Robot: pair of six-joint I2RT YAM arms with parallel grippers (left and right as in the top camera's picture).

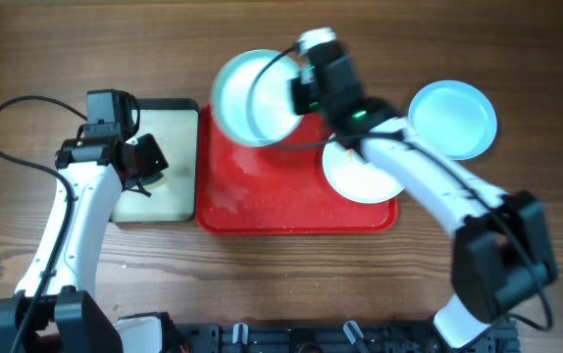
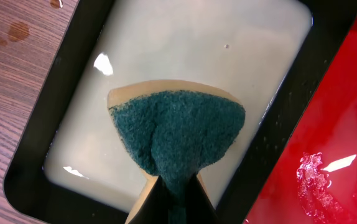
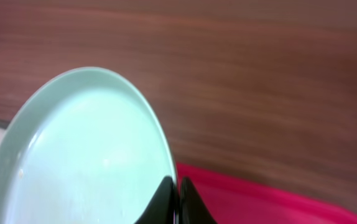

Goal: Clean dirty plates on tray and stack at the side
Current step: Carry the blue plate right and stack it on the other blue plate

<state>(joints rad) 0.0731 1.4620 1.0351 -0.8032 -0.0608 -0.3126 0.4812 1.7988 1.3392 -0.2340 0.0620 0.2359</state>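
**Turquoise plate (image 1: 247, 98) pinched at its rim by the right gripper (image 1: 296, 98), tilted over the far edge of the red tray (image 1: 262, 206)**

At the far left, the left gripper (image 1: 144, 167) hangs over the black-rimmed tray (image 1: 179, 108), which lies on the table (image 1: 66, 49) just beside the red tray's left edge. Its jaws are closed tight on a sponge (image 2: 178, 134). The sponge's dark green scouring face is turned to the wrist camera and its tan backing shows around the top edge. Below the sponge lies the black-rimmed tray's pale inside, with a few bright glints. The left wrist view also shows a wet, shiny patch on the red tray.

Further right, the held turquoise plate sits above the red tray's far left part, raised and tipped, and part of it overhangs the tray's far rim. The right gripper reaches it from the right. In the right wrist view the two fingers are nearly together on the rim, and the plate spreads out to the left of them.

The white plate (image 1: 360, 181) lies flat in the red tray's right part, partly under the right arm. Rightmost, the second turquoise plate (image 1: 453, 118) lies on the table just off the tray's far right corner, apart from both grippers.
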